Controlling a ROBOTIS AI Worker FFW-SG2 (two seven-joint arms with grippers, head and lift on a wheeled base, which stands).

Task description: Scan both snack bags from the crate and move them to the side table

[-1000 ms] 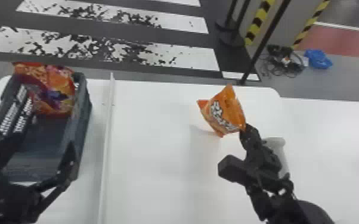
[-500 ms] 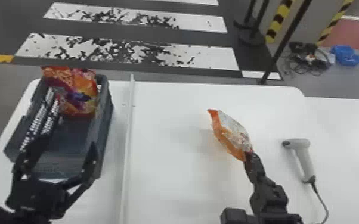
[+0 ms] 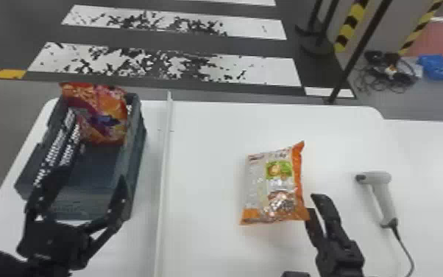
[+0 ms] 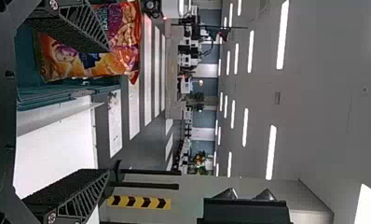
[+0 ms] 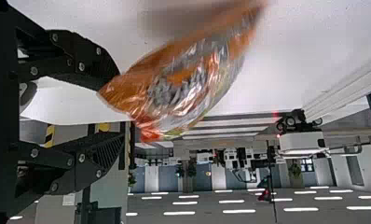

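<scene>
The orange and silver snack bag [image 3: 268, 188] is over the middle of the white table [image 3: 202, 147], between the crate and the pale grey handheld scanner [image 3: 382, 195]. Its long axis runs roughly near to far, and one corner points far and right. The right end effector [image 3: 314, 204] is at its near right corner, fingers parted and not clamped on it; whether a fingertip touches the bag cannot be told. In the right wrist view the bag is tilted and blurred, so its print is hard to make out, as is whether it rests on the table.

The red, orange and purple snack bag [image 3: 103, 118] stands upright in the far end of the dark blue-grey plastic crate [image 3: 138, 147], its top above the rim. In the left wrist view a finger hides part of it and the picture's edge cuts it off. The left end effector [image 3: 92, 180], wide open and empty, covers part of the crate's near end.
</scene>
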